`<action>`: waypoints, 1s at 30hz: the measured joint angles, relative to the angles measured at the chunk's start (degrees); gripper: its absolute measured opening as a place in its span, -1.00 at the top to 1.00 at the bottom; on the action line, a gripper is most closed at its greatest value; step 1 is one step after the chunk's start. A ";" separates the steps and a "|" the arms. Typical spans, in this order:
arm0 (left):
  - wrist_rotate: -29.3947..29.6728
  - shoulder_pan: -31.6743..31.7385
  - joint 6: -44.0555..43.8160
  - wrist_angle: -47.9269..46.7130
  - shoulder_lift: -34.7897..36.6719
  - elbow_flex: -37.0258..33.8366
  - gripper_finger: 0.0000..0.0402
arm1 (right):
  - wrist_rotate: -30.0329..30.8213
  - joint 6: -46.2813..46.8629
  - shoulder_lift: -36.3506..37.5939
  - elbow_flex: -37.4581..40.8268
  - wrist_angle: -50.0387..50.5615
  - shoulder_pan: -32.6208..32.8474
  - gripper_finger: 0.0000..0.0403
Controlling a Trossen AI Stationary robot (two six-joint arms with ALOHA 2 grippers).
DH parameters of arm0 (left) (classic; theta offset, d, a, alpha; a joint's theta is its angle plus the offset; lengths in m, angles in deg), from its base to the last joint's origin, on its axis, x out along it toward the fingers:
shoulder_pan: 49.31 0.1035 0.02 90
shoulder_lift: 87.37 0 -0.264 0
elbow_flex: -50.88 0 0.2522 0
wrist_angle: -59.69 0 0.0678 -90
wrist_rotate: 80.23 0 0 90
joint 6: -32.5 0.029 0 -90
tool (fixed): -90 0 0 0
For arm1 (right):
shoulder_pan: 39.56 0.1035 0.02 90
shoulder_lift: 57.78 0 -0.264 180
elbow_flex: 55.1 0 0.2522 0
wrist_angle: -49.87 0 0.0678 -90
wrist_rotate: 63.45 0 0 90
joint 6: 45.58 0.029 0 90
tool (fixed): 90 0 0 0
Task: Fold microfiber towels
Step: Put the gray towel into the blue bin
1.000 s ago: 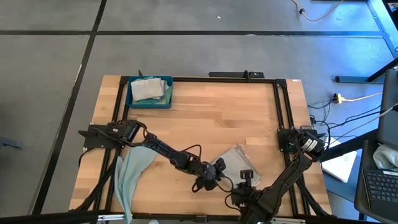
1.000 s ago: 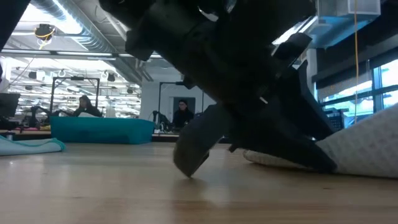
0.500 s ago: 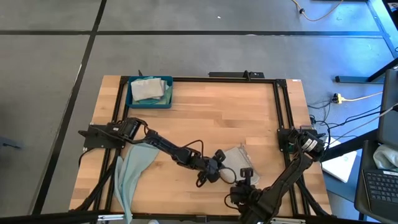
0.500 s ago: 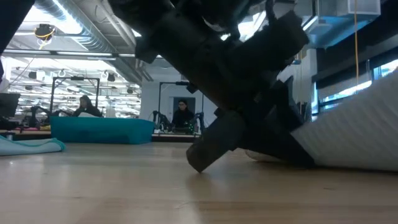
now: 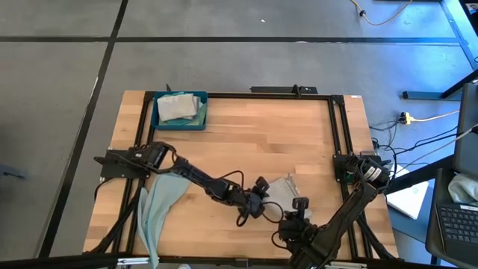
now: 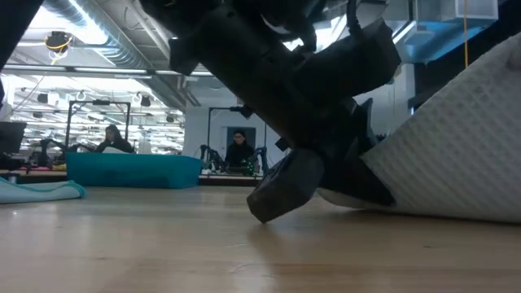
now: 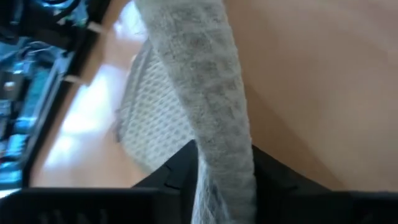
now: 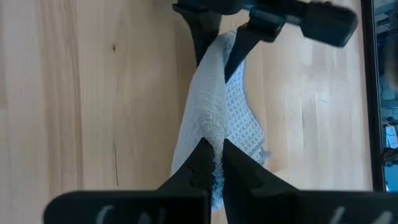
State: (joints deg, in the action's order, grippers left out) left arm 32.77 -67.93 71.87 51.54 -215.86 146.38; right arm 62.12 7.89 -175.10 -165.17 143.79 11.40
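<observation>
Grey towel (image 5: 282,193) lay near the table's (image 5: 254,142) front edge, right of centre, stretched taut as a narrow ridge between both pincers, long axis running from one to the other. Left gripper (image 5: 259,200) was closing on the ridge's far end with fingers still slightly apart around the cloth, as seen past the right wrist, while right gripper (image 5: 297,211) clamped the near end, fingers (image 8: 200,163) pressed together around the fold. Judged equally close for both arms, so next fold likely needed them moving together along that axis.
</observation>
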 joint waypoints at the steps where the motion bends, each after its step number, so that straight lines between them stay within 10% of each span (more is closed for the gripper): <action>1: 1.38 -0.24 0.50 -0.21 0.02 0.03 0.55 | 0.02 -0.02 0.00 0.00 0.17 0.00 0.92; 11: 14.05 -1.84 -0.11 -10.14 4.08 -0.17 0.99 | 3.52 -0.11 0.00 0.02 2.99 -0.18 0.92; 30: 16.88 -2.51 -43.09 -57.57 24.28 -0.11 1.00 | 22.25 -22.41 0.00 0.04 -0.19 -14.93 0.92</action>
State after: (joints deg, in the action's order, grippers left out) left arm 49.66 -70.44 28.78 -6.03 -191.58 146.27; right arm 84.37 -14.52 -175.10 -165.13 143.60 -3.53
